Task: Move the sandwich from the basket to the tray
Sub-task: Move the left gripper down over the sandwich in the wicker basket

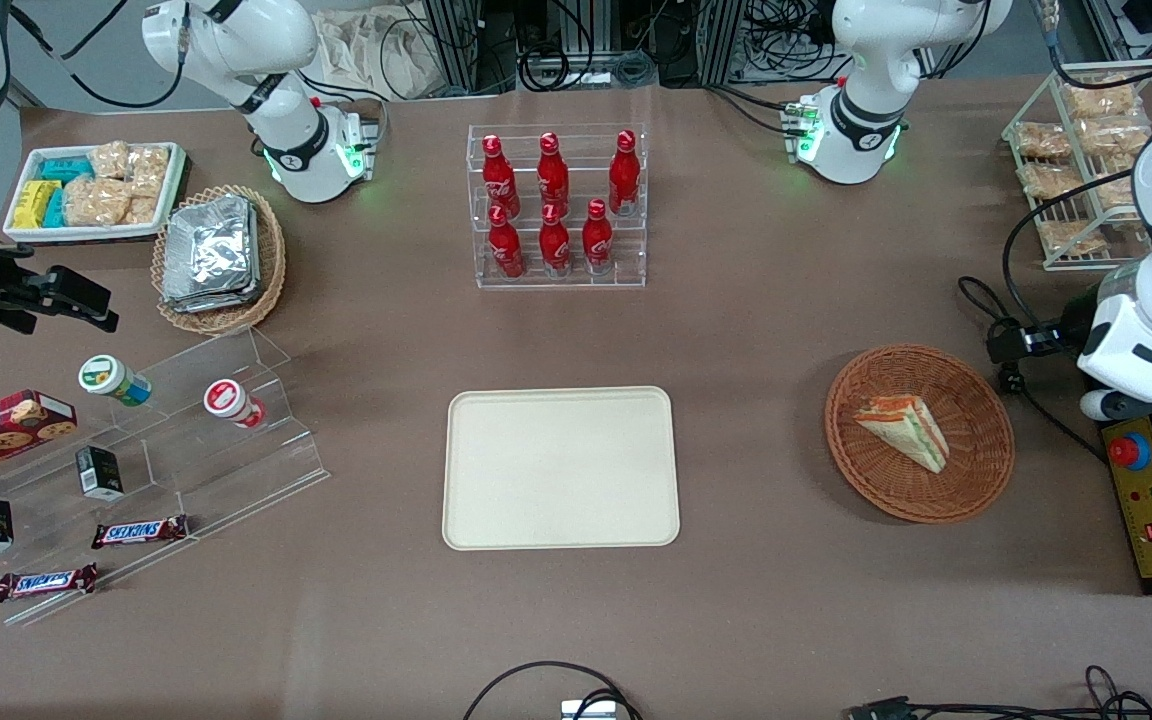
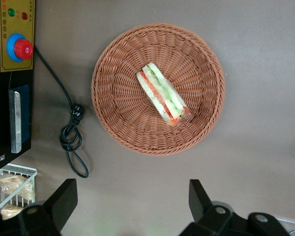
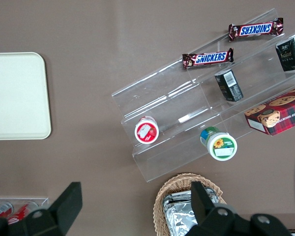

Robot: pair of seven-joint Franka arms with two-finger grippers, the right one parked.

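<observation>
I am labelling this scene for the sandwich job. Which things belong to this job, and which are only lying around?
Belongs to the job:
- sandwich, in the basket
- tray
- gripper, open above the table beside the basket

Only lying about:
- cola bottles
- Snickers bars
- foil packs
- cookie box

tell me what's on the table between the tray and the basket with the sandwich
Nothing: in the front view only bare brown table separates the tray from the basket holding the sandwich. The gripper, jaws open, hovers above the basket.

Tool (image 2: 132,206) aloft — fingers wide apart
</observation>
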